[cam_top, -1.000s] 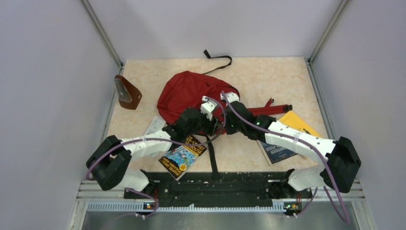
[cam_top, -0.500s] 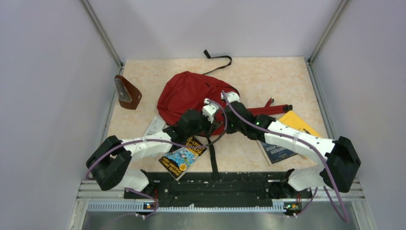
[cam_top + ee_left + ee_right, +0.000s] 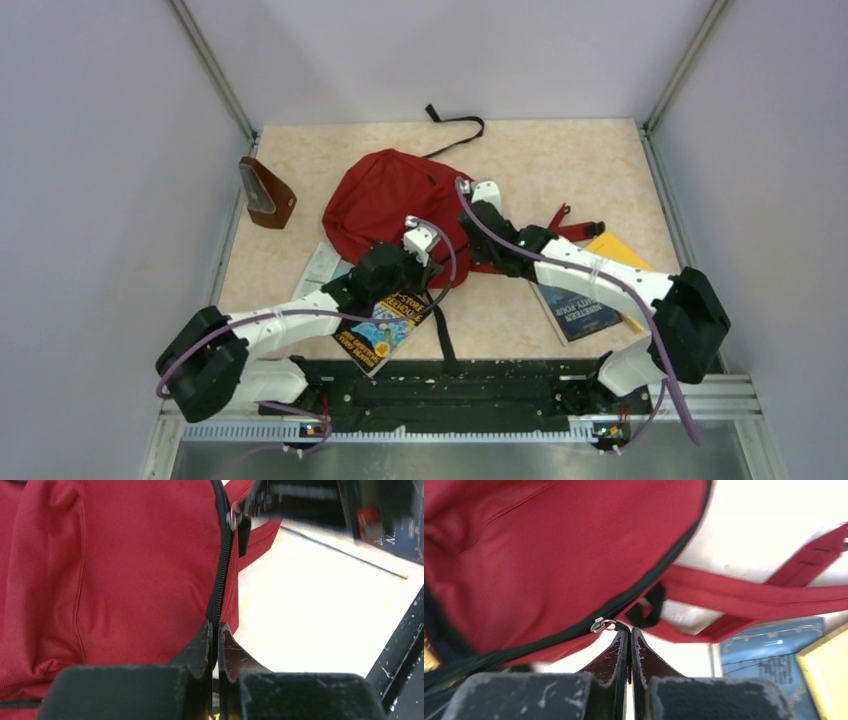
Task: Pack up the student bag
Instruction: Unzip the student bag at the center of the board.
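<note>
1. Left claw [image 3: 215,630]: clenched. My two fingers are pressed almost together, and the black zipper track [image 3: 223,555] of the student bag [image 3: 385,200] runs straight down into the narrow slot between them. I am grasping the bag at that seam.

2. Right claw [image 3: 629,632]: clenched. The fingers meet at their tips on the black zipper pull [image 3: 651,605]. The metal slider ring [image 3: 599,625] sits at the tip of the finger on the left of the wrist view, touching it.

3. Position of the bag: it lies flat on the table [image 3: 560,160], directly ahead of both claws. Most of its red fabric spreads to the left of each claw's fingertips. One red strap [image 3: 749,592] passes just beyond the right claw and runs off to its right.

4. Surroundings: a blue book [image 3: 580,315] and a yellow book [image 3: 625,255] lie behind and to the right of the right claw. A colourful comic book [image 3: 385,325] lies under the left forearm, behind the left claw. A brown pouch [image 3: 268,195] stands well to the left of the left claw, apart from the bag.
</note>
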`<state>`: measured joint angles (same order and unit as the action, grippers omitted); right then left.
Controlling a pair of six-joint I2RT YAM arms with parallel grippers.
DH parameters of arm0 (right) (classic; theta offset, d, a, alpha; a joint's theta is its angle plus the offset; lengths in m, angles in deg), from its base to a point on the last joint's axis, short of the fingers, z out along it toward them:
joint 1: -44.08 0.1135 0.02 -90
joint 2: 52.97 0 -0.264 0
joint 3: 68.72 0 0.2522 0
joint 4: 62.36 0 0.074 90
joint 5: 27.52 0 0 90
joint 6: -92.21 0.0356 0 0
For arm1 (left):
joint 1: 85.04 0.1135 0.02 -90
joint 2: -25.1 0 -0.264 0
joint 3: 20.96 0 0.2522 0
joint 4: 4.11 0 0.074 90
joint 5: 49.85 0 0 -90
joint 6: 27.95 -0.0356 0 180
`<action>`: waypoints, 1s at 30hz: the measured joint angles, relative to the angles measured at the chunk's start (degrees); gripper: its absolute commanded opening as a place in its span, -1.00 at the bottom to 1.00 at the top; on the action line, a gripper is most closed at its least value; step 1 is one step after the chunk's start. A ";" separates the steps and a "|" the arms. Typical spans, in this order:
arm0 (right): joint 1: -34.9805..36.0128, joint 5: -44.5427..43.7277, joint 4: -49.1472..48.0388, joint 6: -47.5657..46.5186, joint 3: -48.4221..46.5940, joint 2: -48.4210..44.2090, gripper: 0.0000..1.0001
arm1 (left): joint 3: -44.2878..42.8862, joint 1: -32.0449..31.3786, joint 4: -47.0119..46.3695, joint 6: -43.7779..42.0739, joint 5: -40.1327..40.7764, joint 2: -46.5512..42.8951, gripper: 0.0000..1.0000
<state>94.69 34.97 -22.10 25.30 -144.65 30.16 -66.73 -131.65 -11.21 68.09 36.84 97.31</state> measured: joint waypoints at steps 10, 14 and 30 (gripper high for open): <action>-13.42 -0.81 -3.82 -4.50 -2.86 7.98 -1.00 | 2.45 0.04 9.14 2.08 3.23 -8.72 -1.00; -14.47 0.68 -4.76 -6.64 -3.58 9.40 -1.00 | 2.60 0.04 12.68 2.45 3.80 -11.76 -0.27; -14.91 12.41 -8.35 -8.90 0.61 2.45 -1.00 | -6.49 0.11 12.76 3.76 4.68 -5.16 0.44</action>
<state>79.78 47.39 -30.45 16.40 -144.04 32.61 -73.22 -131.54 1.56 71.85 41.51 92.15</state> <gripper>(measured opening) 0.006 0.720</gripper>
